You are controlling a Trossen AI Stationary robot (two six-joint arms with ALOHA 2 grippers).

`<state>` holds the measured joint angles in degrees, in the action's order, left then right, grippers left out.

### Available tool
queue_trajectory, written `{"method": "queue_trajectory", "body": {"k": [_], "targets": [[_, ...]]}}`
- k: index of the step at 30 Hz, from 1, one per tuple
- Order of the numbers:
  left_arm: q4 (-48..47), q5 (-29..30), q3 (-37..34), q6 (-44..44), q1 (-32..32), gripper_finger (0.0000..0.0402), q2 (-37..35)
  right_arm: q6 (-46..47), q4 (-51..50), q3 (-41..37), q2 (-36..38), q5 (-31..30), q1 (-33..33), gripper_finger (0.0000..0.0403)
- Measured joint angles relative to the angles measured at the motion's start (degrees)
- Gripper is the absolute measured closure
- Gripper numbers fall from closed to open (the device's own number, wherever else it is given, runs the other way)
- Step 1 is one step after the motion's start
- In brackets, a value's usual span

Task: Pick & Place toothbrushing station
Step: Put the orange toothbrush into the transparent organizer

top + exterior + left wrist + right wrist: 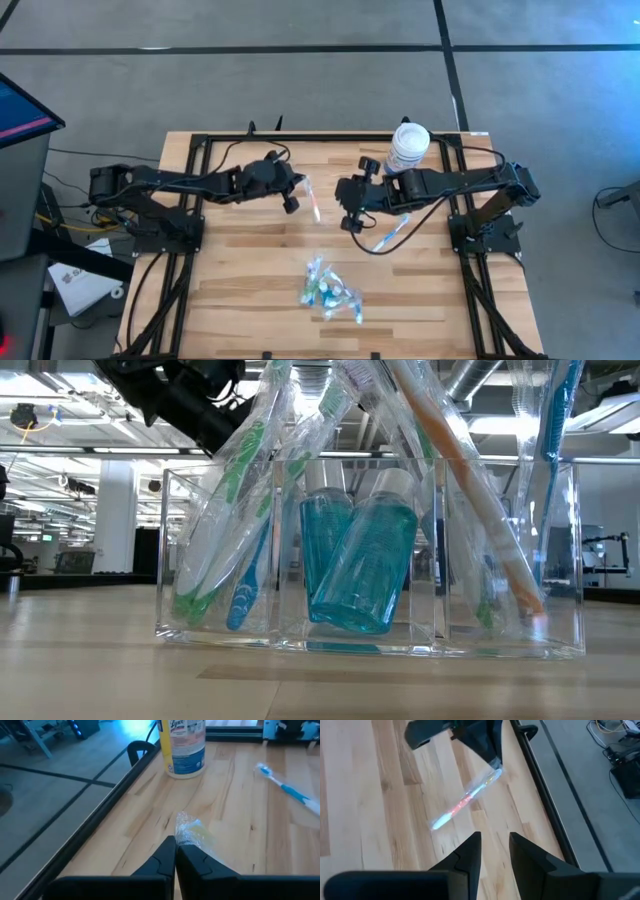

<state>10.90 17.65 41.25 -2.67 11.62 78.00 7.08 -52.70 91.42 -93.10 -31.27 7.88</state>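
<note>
Carrying a wrapped pink-white toothbrush [312,198], the clenched left claw [296,190] hangs beyond the clear tray [330,287]; next, handing it to the right claw. Right claw [352,212] waits released.

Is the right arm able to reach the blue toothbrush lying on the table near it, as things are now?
Probably yes. The blue toothbrush lies alone on bare wood just beside the right gripper, whose fingers are open and empty. The left gripper, shut on a wrapped toothbrush, is off to the side.

The high view looked straight down on the table [250,290]; the low view faced the clear tray [370,642] very closely, shared with overhead.
</note>
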Motion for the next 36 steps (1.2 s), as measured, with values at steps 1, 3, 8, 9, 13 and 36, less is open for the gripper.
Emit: {"method": "queue_trajectory", "body": {"k": [1,3,8,9,13,36], "targets": [[0.0,0.4,0.0,-0.3,-0.3,0.0401,0.0,0.0,0.4,0.0,0.0,0.0,-0.1,0.0311],[0.6,0.5,0.0,-0.4,-0.7,0.0401,0.0,0.0,1.8,0.0,0.0,0.4,-0.2,0.0311],[2.2,0.7,0.0,-0.5,-1.7,0.0401,-0.4,0.0,5.2,0.0,0.0,3.0,-0.2,0.0311],[2.7,0.8,0.0,-0.5,-1.9,0.0401,-0.9,0.0,6.1,0.0,0.0,3.4,-0.2,0.0311],[3.6,2.4,0.0,-0.9,-3.0,0.0401,-3.6,0.0,10.4,-1.6,0.0,4.0,-0.2,0.0311],[4.5,9.4,0.0,-4.7,-11.4,0.0401,-10.3,-1.1,40.3,-17.1,0.0,20.9,-6.8,0.0311]]}}
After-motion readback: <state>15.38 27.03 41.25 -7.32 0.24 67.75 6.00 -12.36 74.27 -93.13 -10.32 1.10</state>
